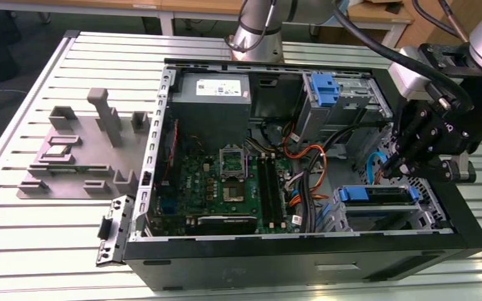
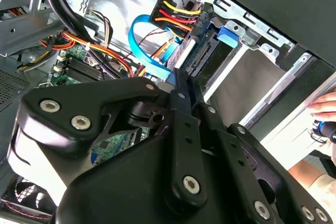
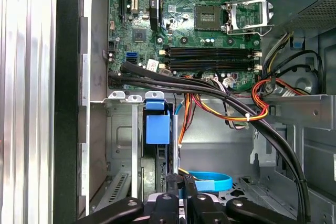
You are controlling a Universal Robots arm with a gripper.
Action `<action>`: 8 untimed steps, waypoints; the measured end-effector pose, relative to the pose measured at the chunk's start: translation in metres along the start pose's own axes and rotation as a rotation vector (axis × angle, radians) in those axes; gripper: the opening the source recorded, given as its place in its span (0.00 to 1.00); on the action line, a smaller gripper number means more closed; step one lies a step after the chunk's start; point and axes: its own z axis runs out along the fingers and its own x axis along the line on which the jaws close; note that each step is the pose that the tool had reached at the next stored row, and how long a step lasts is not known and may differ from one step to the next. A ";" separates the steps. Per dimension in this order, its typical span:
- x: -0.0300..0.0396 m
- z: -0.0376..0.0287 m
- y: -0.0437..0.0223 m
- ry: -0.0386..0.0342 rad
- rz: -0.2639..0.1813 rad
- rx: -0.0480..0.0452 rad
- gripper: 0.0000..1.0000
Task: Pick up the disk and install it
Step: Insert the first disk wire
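Note:
The disk point(image 1: 375, 194), in its blue carrier, sits in the lower drive bay at the exterior view's right of the open computer case point(image 1: 308, 251). In the first wrist view its blue tab point(image 3: 157, 127) stands up from the bay, and the drive's dark edge point(image 2: 202, 51) runs beside a black connector with red and orange wires point(image 2: 176, 11). My gripper point(image 1: 389, 170) hangs just above the disk's outer end. Its fingers are pressed together, tips point(image 2: 180, 77) close to the drive's edge. In the first wrist view the gripper point(image 3: 177, 184) lines up with the disk.
A second blue bracket point(image 1: 325, 88) sits in the upper bay beside the grey power supply box point(image 1: 216, 88). Cable bundles point(image 1: 308, 163) cross between the motherboard point(image 1: 224, 182) and the bays. A grey fixture point(image 1: 82, 144) stands outside the case. A person's hand point(image 2: 323, 106) rests by the case wall.

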 end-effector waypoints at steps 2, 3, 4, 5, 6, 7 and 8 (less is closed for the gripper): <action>0.0000 0.0000 0.0000 0.0000 0.000 0.0000 0.16; 0.0001 0.0001 0.0000 -0.0002 0.000 0.0000 0.16; 0.0008 0.0003 0.0000 -0.0004 0.000 0.0000 0.16; 0.0019 0.0003 0.0000 -0.0002 0.000 0.0005 0.16; 0.0031 0.0005 0.0001 -0.0001 0.000 0.0011 0.16; 0.0044 0.0009 0.0003 -0.0001 0.000 0.0022 0.16; 0.0058 0.0017 0.0005 -0.0002 -0.001 0.0043 0.16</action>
